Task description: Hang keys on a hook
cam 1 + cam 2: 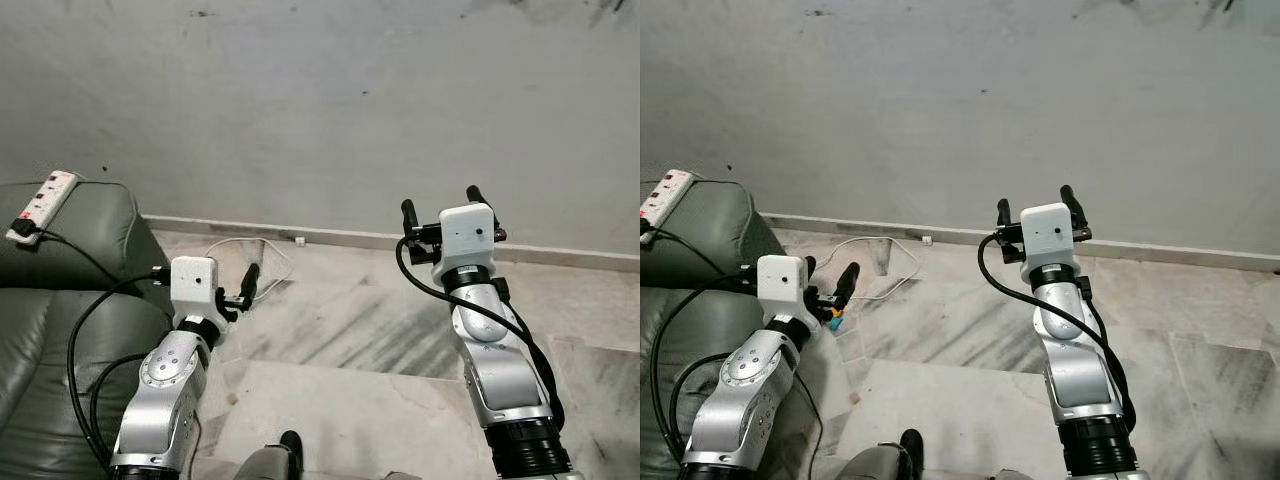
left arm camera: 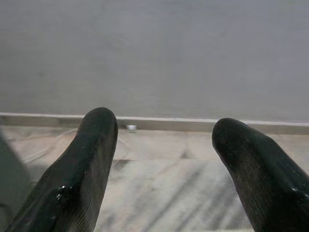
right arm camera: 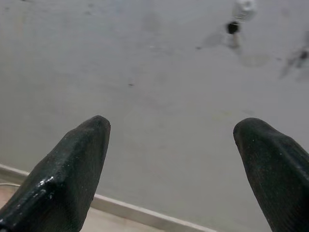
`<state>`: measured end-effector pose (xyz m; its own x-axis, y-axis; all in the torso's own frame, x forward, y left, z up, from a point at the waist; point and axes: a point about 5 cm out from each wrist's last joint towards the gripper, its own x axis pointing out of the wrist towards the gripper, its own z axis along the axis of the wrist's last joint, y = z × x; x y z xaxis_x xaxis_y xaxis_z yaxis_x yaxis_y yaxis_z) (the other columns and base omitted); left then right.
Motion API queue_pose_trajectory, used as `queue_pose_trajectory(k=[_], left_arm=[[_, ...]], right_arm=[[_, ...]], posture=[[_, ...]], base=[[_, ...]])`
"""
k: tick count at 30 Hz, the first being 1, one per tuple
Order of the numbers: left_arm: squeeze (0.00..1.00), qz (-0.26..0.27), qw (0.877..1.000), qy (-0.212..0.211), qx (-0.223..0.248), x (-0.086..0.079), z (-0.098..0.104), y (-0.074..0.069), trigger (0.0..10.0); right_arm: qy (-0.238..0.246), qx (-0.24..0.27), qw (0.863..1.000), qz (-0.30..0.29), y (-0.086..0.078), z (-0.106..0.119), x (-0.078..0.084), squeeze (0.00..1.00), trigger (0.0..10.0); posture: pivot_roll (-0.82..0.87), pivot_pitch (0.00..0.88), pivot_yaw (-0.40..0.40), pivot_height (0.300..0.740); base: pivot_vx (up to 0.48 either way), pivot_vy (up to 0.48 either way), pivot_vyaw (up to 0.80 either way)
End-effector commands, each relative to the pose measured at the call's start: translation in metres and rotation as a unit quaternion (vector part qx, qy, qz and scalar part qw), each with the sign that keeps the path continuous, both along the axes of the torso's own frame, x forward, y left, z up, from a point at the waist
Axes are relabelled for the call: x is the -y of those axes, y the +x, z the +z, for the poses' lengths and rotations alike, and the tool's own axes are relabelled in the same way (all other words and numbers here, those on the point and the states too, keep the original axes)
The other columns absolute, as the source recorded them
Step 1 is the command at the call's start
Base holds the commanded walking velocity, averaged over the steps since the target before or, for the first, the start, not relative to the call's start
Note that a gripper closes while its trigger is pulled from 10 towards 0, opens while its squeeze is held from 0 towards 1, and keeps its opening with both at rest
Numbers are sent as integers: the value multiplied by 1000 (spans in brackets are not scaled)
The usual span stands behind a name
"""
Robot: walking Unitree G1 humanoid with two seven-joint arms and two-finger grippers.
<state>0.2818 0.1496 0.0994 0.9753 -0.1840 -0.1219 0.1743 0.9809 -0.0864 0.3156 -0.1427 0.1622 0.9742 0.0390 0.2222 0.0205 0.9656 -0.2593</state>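
Note:
My left gripper (image 2: 164,125) is held low over the marble floor beside the sofa, open, with nothing between its black fingers (image 1: 250,276). A small blue and yellow item (image 1: 835,319) shows just under that wrist; I cannot tell what it is. My right gripper (image 1: 441,206) is raised higher toward the grey wall and is also open and empty. Beyond its fingertips, high on the wall, a small white fitting (image 3: 244,7) sits with a dark piece (image 3: 233,27) below it.
A green leather sofa (image 1: 50,330) fills the left side, with a white power strip (image 1: 45,205) on its armrest. A white cable (image 1: 268,252) loops on the floor by the skirting (image 1: 340,236). The grey wall (image 1: 320,110) stands close ahead.

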Motion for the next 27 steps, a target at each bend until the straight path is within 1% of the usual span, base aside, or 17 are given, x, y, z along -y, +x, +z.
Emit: queue_pose_trajectory(k=[1, 3, 4, 6, 17, 24, 27], left_arm=[[0, -6, 1000, 1, -7, 3, -4, -2, 10000], [0, -1, 1000, -6, -6, 3, -4, -2, 10000], [0, 7, 1000, -22, -7, 3, -4, -2, 10000], [0, 9, 1000, -26, -7, 3, -4, -3, 10000], [0, 12, 1000, -17, 11, 1, 1, 0, 10000], [0, 15, 999, -21, 25, -2, 6, 1, 10000], [0, 9, 999, -21, 34, 0, 8, 1, 10000]], right_arm=[[-2, 1, 1000, -5, -1, 0, 3, 0, 10000], [-1, 1, 1000, -3, -1, 0, 2, 0, 10000], [-1, 1, 1000, -2, -1, 0, 2, 0, 10000], [0, 1, 1000, -1, -1, 0, 2, 0, 10000], [5, 1, 1000, 6, -1, 0, 0, 0, 10000], [8, 2, 1000, 13, -1, 0, -4, 0, 10000], [8, 3, 1000, 15, 0, 0, -5, 0, 10000]], posture=[[50, 166, 22, 740], [50, 165, 21, 740], [49, 165, 20, 740], [49, 165, 20, 740], [54, 160, 21, 740], [58, 156, 21, 740], [58, 152, 21, 740]], base=[[0, -469, 0], [0, -469, 0], [0, -240, 0], [0, -120, 0], [0, 0, 0], [0, 0, 0], [285, 0, 0]])
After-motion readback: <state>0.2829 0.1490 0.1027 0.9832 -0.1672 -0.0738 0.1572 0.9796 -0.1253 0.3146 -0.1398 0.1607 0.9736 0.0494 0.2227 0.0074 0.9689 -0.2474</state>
